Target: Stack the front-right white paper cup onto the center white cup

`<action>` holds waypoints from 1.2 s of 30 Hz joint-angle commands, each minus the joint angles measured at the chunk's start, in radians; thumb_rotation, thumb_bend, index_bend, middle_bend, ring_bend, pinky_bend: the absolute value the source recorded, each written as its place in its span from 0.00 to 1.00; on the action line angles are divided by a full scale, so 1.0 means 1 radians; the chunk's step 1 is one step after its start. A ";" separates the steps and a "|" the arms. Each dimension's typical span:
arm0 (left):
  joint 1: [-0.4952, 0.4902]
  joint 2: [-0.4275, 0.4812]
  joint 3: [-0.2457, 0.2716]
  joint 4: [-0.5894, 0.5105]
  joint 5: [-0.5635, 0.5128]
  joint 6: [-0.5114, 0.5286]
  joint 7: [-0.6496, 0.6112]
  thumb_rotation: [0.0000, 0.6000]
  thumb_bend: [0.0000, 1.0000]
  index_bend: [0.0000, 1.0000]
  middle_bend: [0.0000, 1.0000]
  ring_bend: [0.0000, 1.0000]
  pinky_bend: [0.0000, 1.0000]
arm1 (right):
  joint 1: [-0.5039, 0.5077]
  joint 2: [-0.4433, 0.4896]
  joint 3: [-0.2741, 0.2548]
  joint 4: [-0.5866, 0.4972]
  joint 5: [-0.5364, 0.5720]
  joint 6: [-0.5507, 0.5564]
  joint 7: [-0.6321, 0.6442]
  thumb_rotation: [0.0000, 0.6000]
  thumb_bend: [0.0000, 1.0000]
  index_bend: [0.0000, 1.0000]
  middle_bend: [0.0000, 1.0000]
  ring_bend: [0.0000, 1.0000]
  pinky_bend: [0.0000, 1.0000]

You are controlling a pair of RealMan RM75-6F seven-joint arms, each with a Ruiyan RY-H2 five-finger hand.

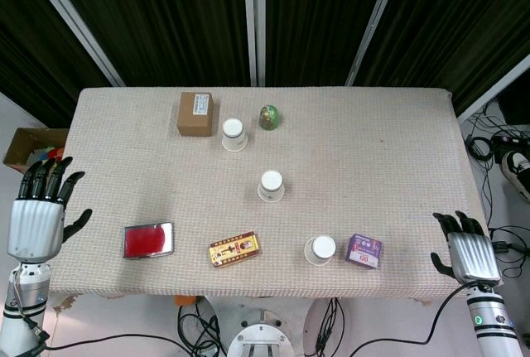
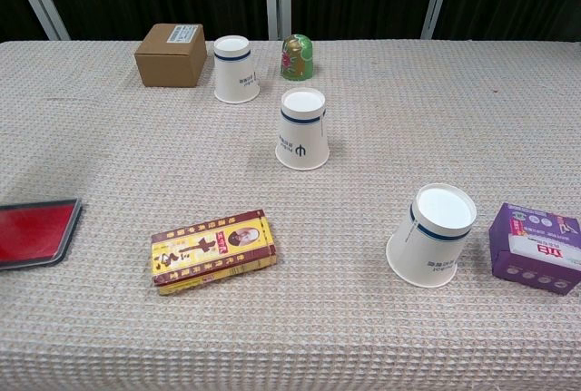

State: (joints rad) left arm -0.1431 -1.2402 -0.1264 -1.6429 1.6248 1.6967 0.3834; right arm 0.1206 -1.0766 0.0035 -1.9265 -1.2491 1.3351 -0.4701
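Observation:
Three white paper cups stand upside down on the table. The front-right cup [image 1: 320, 249] [image 2: 432, 234] is near the front edge, beside a purple box. The center cup [image 1: 271, 185] [image 2: 302, 128] stands in the middle of the cloth. My right hand [image 1: 469, 253] hovers off the table's right front corner, fingers apart, holding nothing. My left hand [image 1: 41, 208] is off the left edge, fingers spread, empty. Neither hand shows in the chest view.
A third white cup [image 1: 234, 134] [image 2: 235, 69] stands at the back with a brown cardboard box [image 1: 195, 114] and a green figurine [image 1: 268, 117]. A purple box [image 1: 363, 251] [image 2: 537, 248], a yellow-red packet [image 1: 233, 249] [image 2: 212, 250] and a red tin [image 1: 148, 239] lie along the front.

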 commanded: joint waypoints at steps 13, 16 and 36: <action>0.015 0.061 0.051 -0.134 -0.130 -0.152 0.056 1.00 0.12 0.30 0.14 0.12 0.16 | 0.069 -0.024 0.006 0.016 -0.217 -0.090 0.354 1.00 0.01 0.17 0.22 0.07 0.17; 0.016 0.056 0.065 -0.154 -0.135 -0.172 0.035 1.00 0.12 0.34 0.16 0.12 0.16 | 0.119 -0.056 0.010 0.035 -0.278 -0.142 0.419 1.00 0.00 0.17 0.22 0.07 0.17; 0.045 0.039 0.073 -0.112 -0.143 -0.154 -0.020 1.00 0.12 0.35 0.16 0.12 0.16 | 0.296 -0.208 -0.024 0.109 -0.336 -0.369 0.414 1.00 0.12 0.13 0.22 0.07 0.17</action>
State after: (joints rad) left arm -0.0980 -1.2013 -0.0532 -1.7547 1.4812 1.5425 0.3637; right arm 0.4094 -1.2732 -0.0152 -1.8253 -1.5822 0.9724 -0.0479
